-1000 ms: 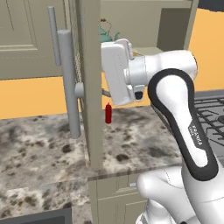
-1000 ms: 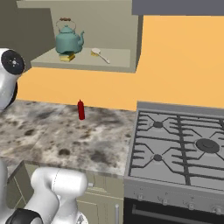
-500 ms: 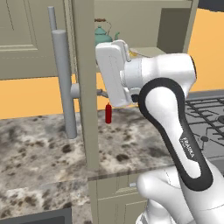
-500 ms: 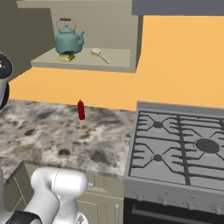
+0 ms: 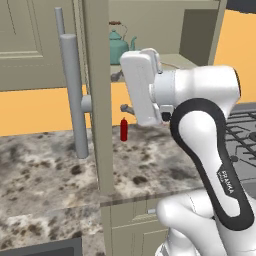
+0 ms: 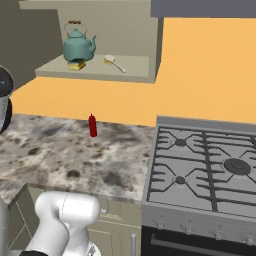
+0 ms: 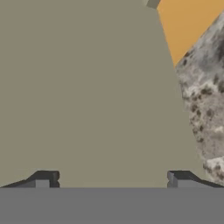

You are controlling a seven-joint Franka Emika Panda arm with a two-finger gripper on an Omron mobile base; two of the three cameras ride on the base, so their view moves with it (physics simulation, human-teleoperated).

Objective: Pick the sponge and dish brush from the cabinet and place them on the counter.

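The cabinet (image 6: 100, 74) stands with its door (image 5: 97, 100) swung out, edge-on in the left base view. On its beige shelf the sponge (image 6: 76, 65) lies at the foot of a teal kettle (image 6: 78, 45). The dish brush (image 6: 115, 63) lies just right of them. My gripper (image 5: 123, 92) is open and empty. It points at the inner face of the door (image 7: 87, 96), close to it, above the counter (image 6: 60, 150). In the hand view the gripper (image 7: 112, 178) shows both tips wide apart with the taupe panel beyond them.
A red bottle (image 6: 92, 125) stands on the counter by the orange wall, below the shelf. The door's long grey bar handle (image 5: 72, 95) is on its far side from my hand. The stove (image 6: 210, 170) with grates lies to the right.
My arm's elbow has swung left, almost out of the right base view. The hand has stayed by the door's inner face, jaws open throughout.
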